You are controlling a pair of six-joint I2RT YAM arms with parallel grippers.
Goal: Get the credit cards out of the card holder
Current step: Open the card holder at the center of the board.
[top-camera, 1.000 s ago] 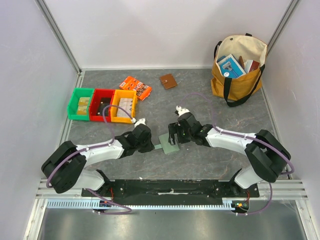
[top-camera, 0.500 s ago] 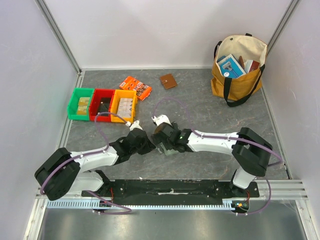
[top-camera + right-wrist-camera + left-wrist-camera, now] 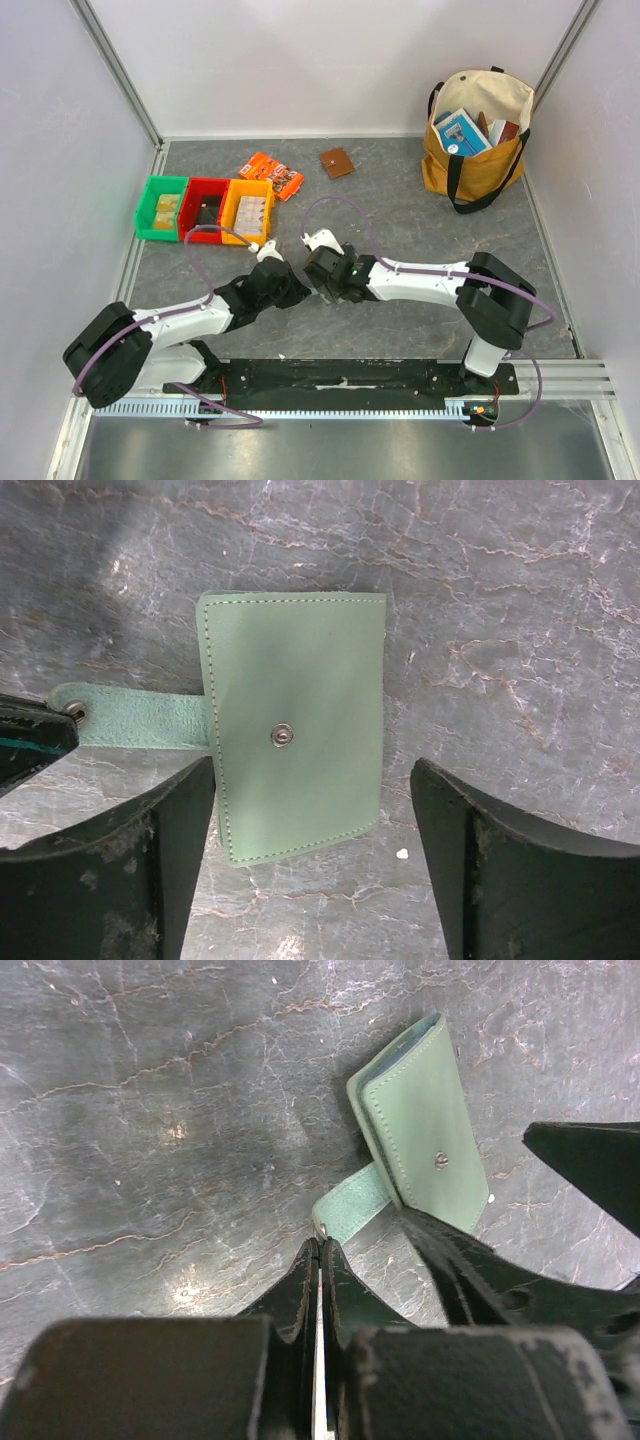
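The pale green card holder (image 3: 295, 700) lies closed on the dark stone table, snap stud up, with its side tab (image 3: 140, 720) pointing at my left gripper. That left gripper (image 3: 322, 1245) is shut, its tips pinched on the very end of the tab (image 3: 350, 1210). Its black finger (image 3: 30, 745) shows at the left edge of the right wrist view. My right gripper (image 3: 310, 830) hovers open just above the card holder (image 3: 425, 1130), one finger on each side of its near end, touching nothing. In the top view both grippers (image 3: 300, 285) (image 3: 325, 280) meet at mid-table and cover the holder. The credit cards are hidden.
Green (image 3: 160, 207), red (image 3: 205, 208) and orange (image 3: 247, 212) bins stand at the left. An orange printed packet (image 3: 271, 174) and a brown square wallet (image 3: 337, 162) lie behind them. A tan tote bag (image 3: 475, 135) with books stands at the back right.
The right gripper has turned, staying over the card holder. The left arm has risen slightly, still shut at the tab.
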